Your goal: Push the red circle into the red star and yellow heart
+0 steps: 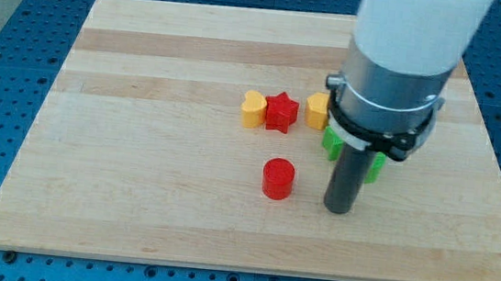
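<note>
The red circle (277, 178) is a short cylinder on the wooden board (139, 148), a little below the middle. The red star (281, 112) sits above it, touching the yellow heart (253, 108) on its left. My tip (339, 208) rests on the board to the right of the red circle, with a clear gap between them and slightly lower in the view.
A yellow block (317, 111) lies right of the red star, partly hidden by the arm. Two green blocks (332, 144) (376, 167) show at either side of the rod, shapes unclear. The arm's wide grey body (395, 71) covers the board's upper right.
</note>
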